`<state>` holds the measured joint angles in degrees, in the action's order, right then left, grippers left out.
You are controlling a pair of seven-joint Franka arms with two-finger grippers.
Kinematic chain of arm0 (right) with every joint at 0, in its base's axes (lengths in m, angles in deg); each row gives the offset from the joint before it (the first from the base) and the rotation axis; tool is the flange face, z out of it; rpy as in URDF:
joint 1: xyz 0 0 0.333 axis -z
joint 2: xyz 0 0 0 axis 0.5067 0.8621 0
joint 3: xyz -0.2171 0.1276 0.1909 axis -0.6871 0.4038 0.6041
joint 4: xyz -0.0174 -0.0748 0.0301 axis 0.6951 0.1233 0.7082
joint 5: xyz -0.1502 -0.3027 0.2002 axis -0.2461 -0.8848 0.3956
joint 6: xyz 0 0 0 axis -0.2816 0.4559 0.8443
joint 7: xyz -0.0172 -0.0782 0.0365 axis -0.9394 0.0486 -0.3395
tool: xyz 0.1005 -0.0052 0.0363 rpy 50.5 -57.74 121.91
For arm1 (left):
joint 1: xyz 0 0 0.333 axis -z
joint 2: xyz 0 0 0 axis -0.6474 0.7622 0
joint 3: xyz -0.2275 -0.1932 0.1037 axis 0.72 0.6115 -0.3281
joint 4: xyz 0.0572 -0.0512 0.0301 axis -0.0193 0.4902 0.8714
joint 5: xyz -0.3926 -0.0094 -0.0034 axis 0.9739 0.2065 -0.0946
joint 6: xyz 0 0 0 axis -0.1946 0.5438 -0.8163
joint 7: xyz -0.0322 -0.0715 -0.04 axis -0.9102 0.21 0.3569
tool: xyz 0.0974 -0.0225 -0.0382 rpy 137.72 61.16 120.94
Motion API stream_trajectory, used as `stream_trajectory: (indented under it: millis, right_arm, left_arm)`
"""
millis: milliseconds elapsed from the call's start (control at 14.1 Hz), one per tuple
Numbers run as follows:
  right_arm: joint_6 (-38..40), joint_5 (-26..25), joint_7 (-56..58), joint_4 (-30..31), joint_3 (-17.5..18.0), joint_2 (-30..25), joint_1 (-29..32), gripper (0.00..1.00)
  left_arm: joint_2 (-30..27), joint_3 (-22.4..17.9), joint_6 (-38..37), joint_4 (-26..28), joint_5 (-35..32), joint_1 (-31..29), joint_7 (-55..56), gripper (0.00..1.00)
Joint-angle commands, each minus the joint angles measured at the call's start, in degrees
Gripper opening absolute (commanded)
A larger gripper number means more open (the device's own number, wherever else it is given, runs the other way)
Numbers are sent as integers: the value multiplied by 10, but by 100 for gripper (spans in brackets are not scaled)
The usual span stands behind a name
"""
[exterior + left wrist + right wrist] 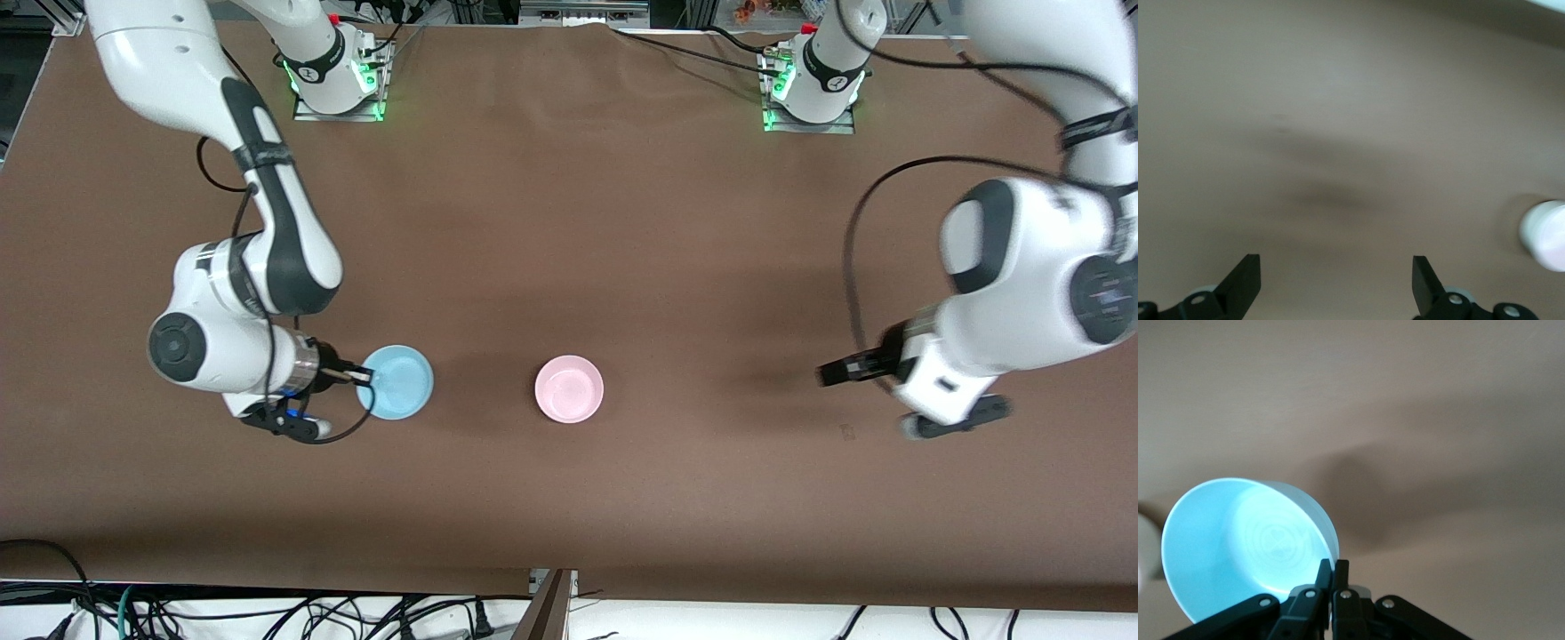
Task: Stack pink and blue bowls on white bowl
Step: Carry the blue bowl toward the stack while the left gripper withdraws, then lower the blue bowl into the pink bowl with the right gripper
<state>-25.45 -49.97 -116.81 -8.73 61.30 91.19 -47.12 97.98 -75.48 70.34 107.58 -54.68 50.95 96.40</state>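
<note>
My right gripper [363, 377] is shut on the rim of the light blue bowl [397, 382] and holds it tilted, toward the right arm's end of the table. In the right wrist view the fingers [1333, 570] pinch the blue bowl's [1245, 547] wall. The pale pink bowl [569, 388] stands upright on the table at the middle. My left gripper [831, 372] is open and empty over bare table near the left arm's end; it also shows in the left wrist view [1336, 263]. The white bowl does not show in the front view. A pale round bowl [1545, 235] sits at the left wrist view's edge.
The brown table [569, 222] bears nothing else. Both arm bases [336, 76] stand along the table's edge farthest from the front camera. Cables hang below the edge nearest that camera.
</note>
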Motion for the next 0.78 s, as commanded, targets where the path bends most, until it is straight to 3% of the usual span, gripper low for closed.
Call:
stream_trajectory:
  millis: [0, 142, 355, 568, 710]
  right_arm:
    - [-6, 4, -168, -56, -4, 33, -83, 0]
    - [-47, 19, -281, -93, -3, 68, -128, 0]
    - [-85, 27, -363, -140, -1, 113, -163, 0]
    - [-116, 26, -384, -140, -2, 126, -179, 0]
    - [-130, 26, -385, -142, -2, 133, -179, 0]
  left_arm:
    - [-69, 6, -34, 58, -31, -43, -76, 100]
    - [-108, 6, -41, 78, -33, -71, -102, 100]
    - [-137, 13, -81, 82, -47, -94, -116, 100]
    - [-161, 80, -111, 79, -104, -125, -115, 100]
    - [-161, 87, -114, 74, -122, -119, -115, 100]
